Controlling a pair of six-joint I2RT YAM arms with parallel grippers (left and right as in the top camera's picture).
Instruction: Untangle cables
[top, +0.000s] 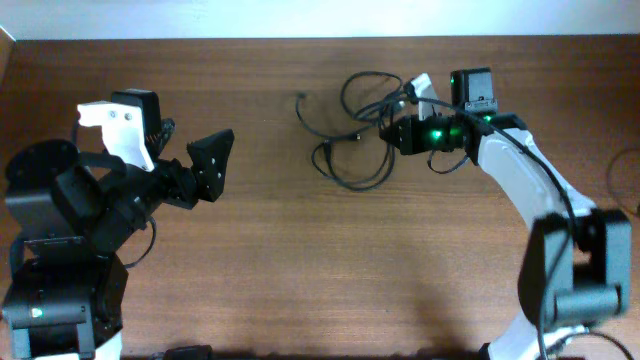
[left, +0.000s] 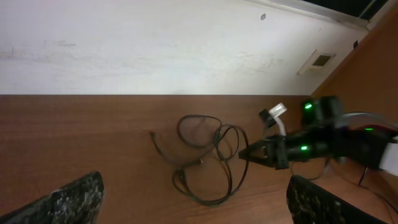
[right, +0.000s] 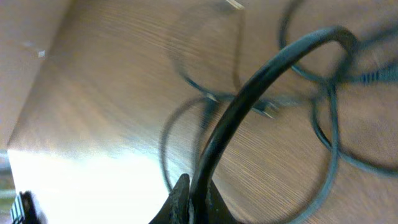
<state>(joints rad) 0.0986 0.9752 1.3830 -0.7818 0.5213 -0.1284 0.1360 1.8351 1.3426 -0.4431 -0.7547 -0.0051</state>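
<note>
The job looks to be at an early stage. The cables (top: 356, 136) lie in one loose heap on the far side of the table (top: 300, 260), a little right of the middle. Their loops cross over one another, and no cord lies by itself. One thin end strays out to the left of the heap (top: 301, 98), and that is the only part that looks free (though it may well run back into the same knot).

The right gripper (top: 392, 130) is at the right edge of the heap. In its wrist view its fingertips are pinched together on one black strand, which arches up and away from them over the other loops. A pale plug end (left: 278, 111) shows just beside this gripper on the far side, but which cord it belongs to I cannot tell.

The left gripper (top: 212, 165) is well apart from the heap, over bare wood to the left. Its fingers are spread wide and hold nothing.

By my reading only a first grasp has been made. The held strand has yet to be drawn clear of the others. Every cord has yet to be laid out on its own, and the left arm has yet to take any part.
</note>
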